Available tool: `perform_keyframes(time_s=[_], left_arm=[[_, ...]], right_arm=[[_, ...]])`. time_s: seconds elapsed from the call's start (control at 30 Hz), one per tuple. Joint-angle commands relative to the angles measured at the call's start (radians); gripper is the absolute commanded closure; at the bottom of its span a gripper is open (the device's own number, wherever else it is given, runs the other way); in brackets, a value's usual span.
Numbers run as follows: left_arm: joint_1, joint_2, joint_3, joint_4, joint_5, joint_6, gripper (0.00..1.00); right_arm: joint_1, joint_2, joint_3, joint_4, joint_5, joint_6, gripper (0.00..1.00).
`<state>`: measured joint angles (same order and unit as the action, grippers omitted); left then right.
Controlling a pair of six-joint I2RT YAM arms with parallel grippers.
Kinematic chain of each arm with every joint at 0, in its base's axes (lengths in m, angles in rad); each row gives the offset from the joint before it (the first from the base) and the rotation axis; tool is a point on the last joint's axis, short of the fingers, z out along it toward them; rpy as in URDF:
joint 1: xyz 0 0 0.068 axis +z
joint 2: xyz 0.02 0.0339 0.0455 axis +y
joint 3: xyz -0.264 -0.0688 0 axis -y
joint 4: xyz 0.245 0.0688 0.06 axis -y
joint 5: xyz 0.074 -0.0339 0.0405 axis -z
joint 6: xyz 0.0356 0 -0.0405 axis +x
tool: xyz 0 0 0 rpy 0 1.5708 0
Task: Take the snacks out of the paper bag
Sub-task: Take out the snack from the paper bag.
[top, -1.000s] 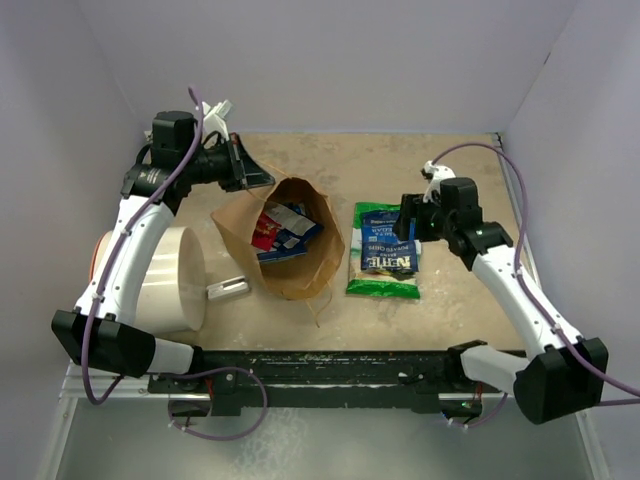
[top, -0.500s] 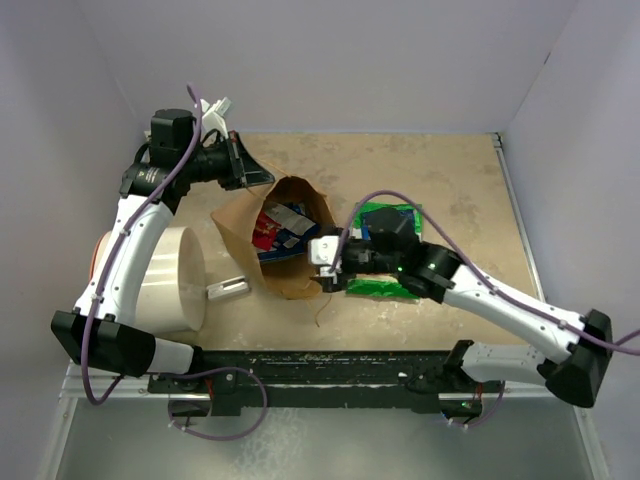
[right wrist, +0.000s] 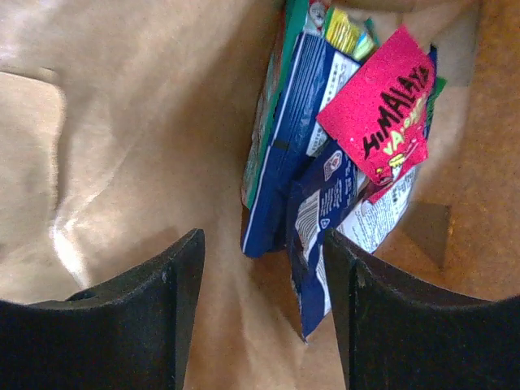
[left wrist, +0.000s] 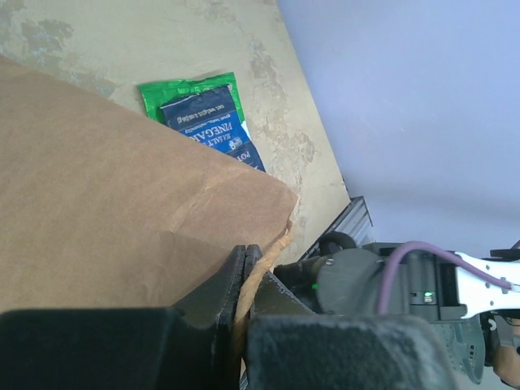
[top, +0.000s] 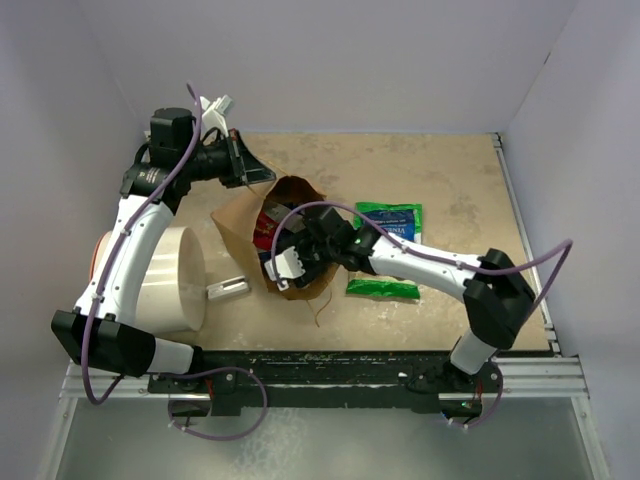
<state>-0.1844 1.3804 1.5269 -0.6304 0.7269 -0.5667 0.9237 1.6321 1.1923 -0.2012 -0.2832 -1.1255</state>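
Note:
The brown paper bag (top: 236, 226) lies open at the table's middle. My left gripper (top: 243, 170) is shut on its twisted handle (left wrist: 262, 268) and holds the far rim up; the bag's side (left wrist: 106, 195) fills the left wrist view. My right gripper (top: 296, 238) is open and empty inside the bag's mouth. Its fingers (right wrist: 166, 292) flank the lower corner of a blue packet (right wrist: 325, 203). A second blue packet (right wrist: 296, 146), a red one (right wrist: 382, 106) and a yellow-green one (right wrist: 348, 32) lie deeper in. A green packet (top: 385, 287) with a blue one (top: 395, 225) on top lies on the table to the right.
A large white cylinder (top: 165, 280) lies on its side at the left, near the left arm. A small white-grey bar (top: 228, 288) lies between it and the bag. Purple walls close the table at the back and both sides.
My right arm has swung left from above the green packet across the table, and its open gripper now sits in the bag's mouth. The left arm and the bag have not moved.

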Motion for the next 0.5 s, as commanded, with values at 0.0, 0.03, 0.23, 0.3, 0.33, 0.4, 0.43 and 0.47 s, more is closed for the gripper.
perform_keyframes(time_s=[0.0, 0.03, 0.23, 0.3, 0.33, 0.4, 0.43, 0.47], left_arm=[[0.008, -0.035, -0.002, 0.066, 0.017, -0.017, 1.0], [0.009, -0.035, -0.004, 0.066, 0.02, -0.018, 1.0], [0.01, -0.038, -0.013, 0.07, 0.026, -0.021, 1.0], [0.008, -0.04, -0.014, 0.065, 0.029, -0.018, 1.0], [0.009, -0.042, -0.016, 0.066, 0.028, -0.016, 1.0], [0.009, -0.046, -0.022, 0.065, 0.026, -0.015, 1.0], [0.008, -0.047, -0.024, 0.065, 0.025, -0.015, 1.0], [0.009, -0.047, -0.024, 0.064, 0.026, -0.015, 1.0]], right_arm=[[0.0, 0.052, 0.103, -0.016, 0.1, -0.085, 0.42], [0.0, 0.064, 0.113, -0.011, 0.11, -0.085, 0.44], [-0.004, 0.1, 0.114, 0.029, 0.154, -0.094, 0.53], [-0.006, 0.105, 0.102, 0.056, 0.176, -0.09, 0.58], [-0.008, 0.108, 0.098, 0.067, 0.184, -0.09, 0.6], [-0.011, 0.116, 0.09, 0.099, 0.202, -0.078, 0.62], [-0.012, 0.122, 0.088, 0.115, 0.207, -0.071, 0.63], [-0.012, 0.127, 0.087, 0.128, 0.209, -0.067, 0.63]])
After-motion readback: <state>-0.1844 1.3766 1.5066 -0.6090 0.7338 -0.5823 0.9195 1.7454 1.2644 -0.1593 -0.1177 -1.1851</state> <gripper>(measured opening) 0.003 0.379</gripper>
